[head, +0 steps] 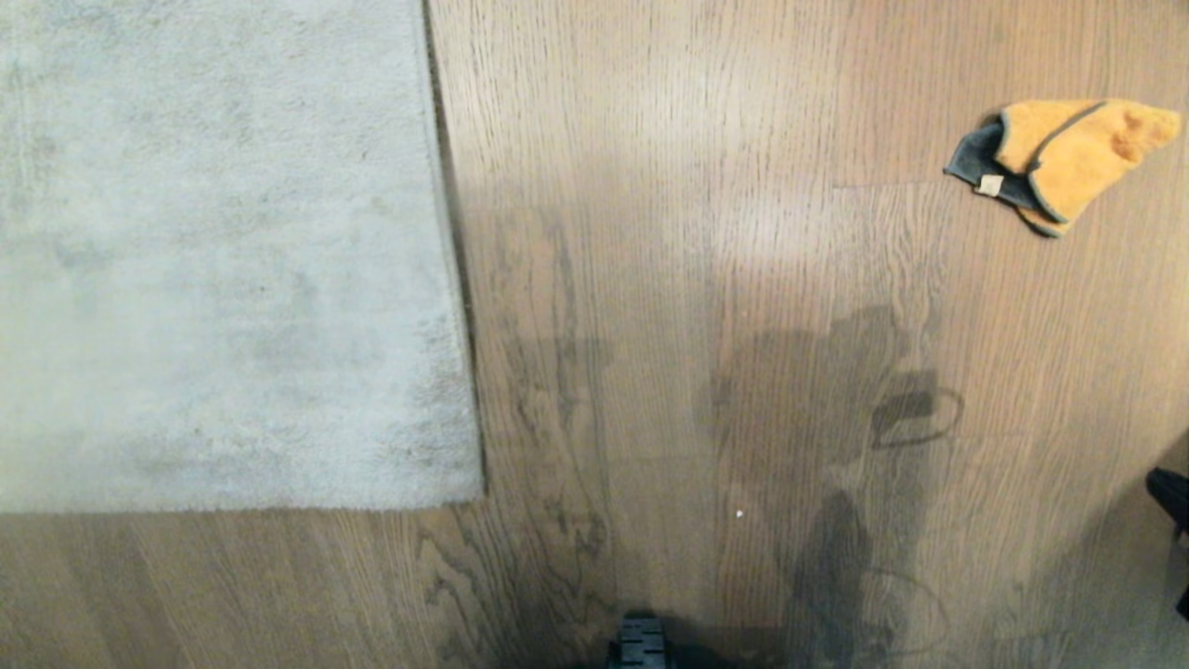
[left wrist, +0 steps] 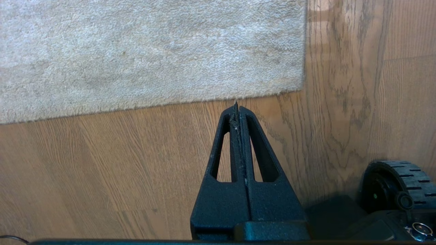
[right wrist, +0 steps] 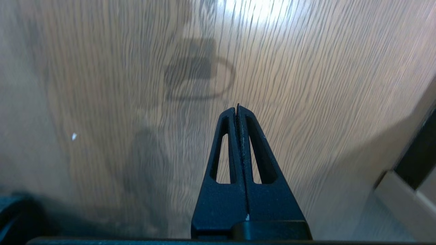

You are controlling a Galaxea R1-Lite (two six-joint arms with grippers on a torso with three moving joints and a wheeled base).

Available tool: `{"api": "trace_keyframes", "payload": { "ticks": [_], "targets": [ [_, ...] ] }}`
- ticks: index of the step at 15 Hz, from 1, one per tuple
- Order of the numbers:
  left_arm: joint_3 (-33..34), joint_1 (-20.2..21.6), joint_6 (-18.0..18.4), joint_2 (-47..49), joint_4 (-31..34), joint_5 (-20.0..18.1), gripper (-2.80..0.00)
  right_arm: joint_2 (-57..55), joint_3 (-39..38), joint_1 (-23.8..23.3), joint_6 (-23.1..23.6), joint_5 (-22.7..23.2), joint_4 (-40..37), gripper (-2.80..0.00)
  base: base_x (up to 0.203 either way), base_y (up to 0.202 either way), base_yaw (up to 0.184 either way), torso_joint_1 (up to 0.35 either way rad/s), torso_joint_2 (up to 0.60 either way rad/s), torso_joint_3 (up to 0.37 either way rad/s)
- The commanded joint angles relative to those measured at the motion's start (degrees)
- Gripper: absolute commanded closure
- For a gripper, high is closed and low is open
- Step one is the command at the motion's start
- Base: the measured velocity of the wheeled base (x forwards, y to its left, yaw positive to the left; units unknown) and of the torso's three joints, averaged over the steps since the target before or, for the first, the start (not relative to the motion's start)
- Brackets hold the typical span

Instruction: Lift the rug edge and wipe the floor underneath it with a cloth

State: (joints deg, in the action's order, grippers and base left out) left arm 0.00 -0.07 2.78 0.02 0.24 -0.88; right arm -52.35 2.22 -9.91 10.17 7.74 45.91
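Observation:
The pale grey rug (head: 214, 260) lies flat on the left of the head view, and its rug edge (head: 453, 251) runs straight down to a near corner (head: 478, 497). An orange-tan cloth (head: 1068, 158) with dark grey trim lies crumpled on the brown wood floor (head: 697, 279) at the far right. My left gripper (left wrist: 236, 106) is shut and empty, hanging over bare floor just short of the rug's near border (left wrist: 170, 103). My right gripper (right wrist: 237, 108) is shut and empty too, above bare planks (right wrist: 306, 85), far from the cloth.
A black part of my right arm (head: 1172, 497) shows at the head view's right border. The robot's base (head: 639, 643) sits at the bottom centre, and a black wheel (left wrist: 395, 183) shows in the left wrist view. A pale furniture edge (right wrist: 402, 197) stands beside the right gripper.

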Motion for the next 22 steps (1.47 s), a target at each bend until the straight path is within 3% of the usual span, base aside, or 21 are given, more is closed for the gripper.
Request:
{"api": "trace_keyframes", "payload": {
  "ticks": [1, 10, 14, 22],
  "targets": [
    [0.00, -0.01, 0.03, -0.02, 0.02, 0.00, 0.00, 6.44, -0.60, 0.10, 0.04, 0.02, -4.14, 0.00, 0.000, 0.000, 0.000, 0.000, 0.00, 0.000],
    [0.00, -0.01, 0.03, -0.02, 0.02, 0.00, 0.00, 28.69, -2.21, 2.78, 0.03, -0.23, -26.55, 0.00, 0.000, 0.000, 0.000, 0.000, 0.00, 0.000],
    [0.00, -0.01, 0.03, -0.02, 0.02, 0.00, 0.00, 36.57, -2.22, 9.17, -0.03, -9.17, -36.90, 0.00, 0.000, 0.000, 0.000, 0.000, 0.00, 0.000],
    [0.00, -0.01, 0.03, -0.02, 0.02, 0.00, 0.00, 50.36, -2.12, 10.08, -0.17, -4.88, -46.31, 0.00, 0.000, 0.000, 0.000, 0.000, 0.00, 0.000]
  ]
}}
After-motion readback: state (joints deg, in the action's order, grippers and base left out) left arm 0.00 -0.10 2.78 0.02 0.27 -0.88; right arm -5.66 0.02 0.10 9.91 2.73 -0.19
